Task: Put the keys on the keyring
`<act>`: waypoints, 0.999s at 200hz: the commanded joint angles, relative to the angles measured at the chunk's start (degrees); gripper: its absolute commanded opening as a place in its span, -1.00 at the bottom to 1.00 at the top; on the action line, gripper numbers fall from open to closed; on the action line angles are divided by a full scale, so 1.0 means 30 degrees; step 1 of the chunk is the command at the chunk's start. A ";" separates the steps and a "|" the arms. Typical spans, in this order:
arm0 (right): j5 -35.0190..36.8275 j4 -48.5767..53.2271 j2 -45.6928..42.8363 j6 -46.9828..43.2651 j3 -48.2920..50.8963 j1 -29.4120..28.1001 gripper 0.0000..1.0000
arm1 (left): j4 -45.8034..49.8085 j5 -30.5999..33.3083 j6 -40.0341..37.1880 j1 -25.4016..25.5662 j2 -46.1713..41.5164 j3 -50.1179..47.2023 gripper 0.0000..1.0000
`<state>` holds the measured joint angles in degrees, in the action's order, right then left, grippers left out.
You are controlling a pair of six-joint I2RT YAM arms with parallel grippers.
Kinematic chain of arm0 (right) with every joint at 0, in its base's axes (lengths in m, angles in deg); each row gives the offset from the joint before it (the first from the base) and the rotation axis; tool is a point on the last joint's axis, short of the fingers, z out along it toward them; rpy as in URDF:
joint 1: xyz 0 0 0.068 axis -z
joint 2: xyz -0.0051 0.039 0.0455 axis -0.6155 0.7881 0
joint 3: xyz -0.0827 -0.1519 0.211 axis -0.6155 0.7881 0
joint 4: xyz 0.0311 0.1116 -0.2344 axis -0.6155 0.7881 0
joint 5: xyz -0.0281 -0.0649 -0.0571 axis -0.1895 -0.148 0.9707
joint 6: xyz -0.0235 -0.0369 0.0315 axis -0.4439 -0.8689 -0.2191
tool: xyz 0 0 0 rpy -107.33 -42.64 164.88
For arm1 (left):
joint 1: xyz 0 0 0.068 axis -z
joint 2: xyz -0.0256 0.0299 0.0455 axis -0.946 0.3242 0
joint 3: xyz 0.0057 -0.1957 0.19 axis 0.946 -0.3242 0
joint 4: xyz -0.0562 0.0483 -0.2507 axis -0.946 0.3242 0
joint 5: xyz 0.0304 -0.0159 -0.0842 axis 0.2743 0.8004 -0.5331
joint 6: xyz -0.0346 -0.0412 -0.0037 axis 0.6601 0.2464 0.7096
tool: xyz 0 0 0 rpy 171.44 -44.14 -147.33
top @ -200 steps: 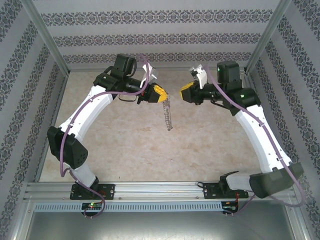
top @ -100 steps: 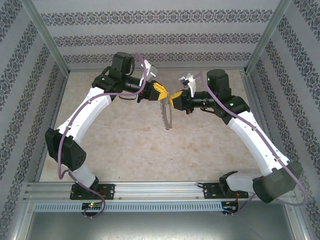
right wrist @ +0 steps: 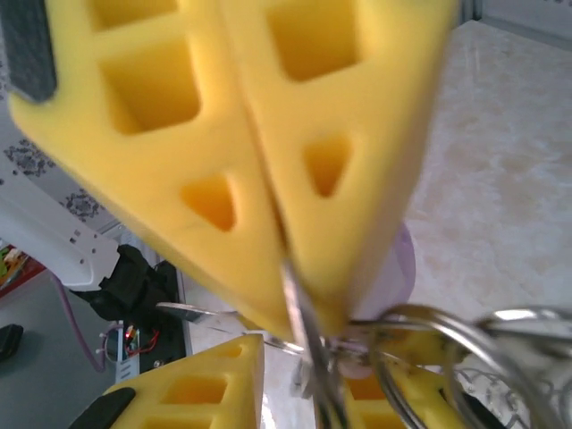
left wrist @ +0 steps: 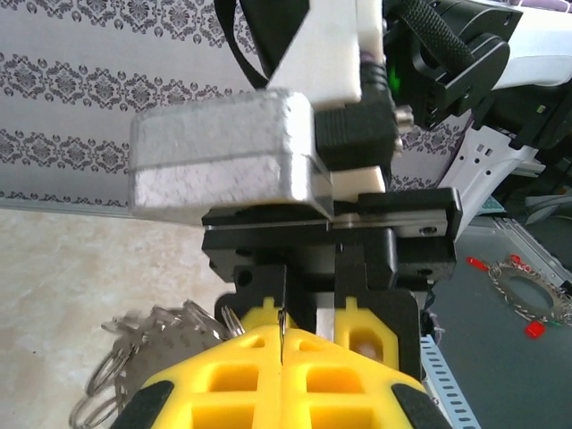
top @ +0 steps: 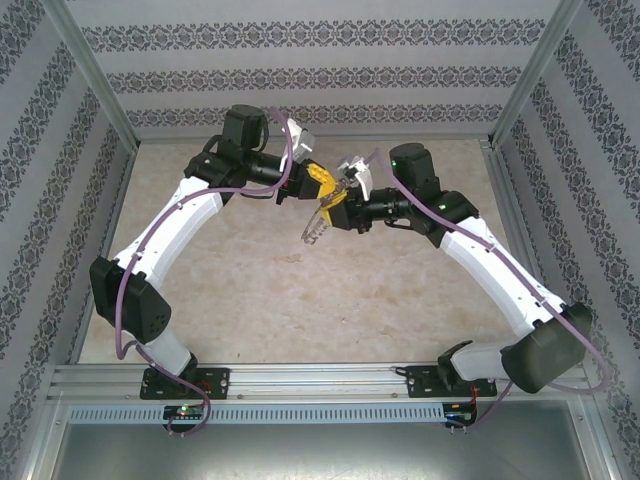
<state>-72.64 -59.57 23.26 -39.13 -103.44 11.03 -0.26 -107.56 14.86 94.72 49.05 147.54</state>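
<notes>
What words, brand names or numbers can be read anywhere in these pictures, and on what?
None can be read.
The wallpaper carries only an ornamental pattern, no letters.
The left gripper with its yellow fingers and the silver box above them are unmarked.
The right gripper shows no label either.
The white arm links bear no legible print.

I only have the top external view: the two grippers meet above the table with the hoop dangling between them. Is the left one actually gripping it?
Observer: Yes. In the left wrist view, the left gripper is shut on a thin edge of the keyring, whose loops bunch beside the fingers.
Operator: And the right?
Observer: In the right wrist view, the right gripper is still part open.
</notes>
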 commanded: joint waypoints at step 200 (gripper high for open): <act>-0.3794 -0.1853 -0.0809 0.0761 -0.1541 0.2225 -0.39 | -0.0817 -0.1307 0.0154 0.0206 -0.0984 -0.0090 -1.00</act>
<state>-81.89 -62.85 20.15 -37.27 -106.15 18.59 -0.61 -108.85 14.86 94.72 48.50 146.77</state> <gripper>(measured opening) 0.309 0.047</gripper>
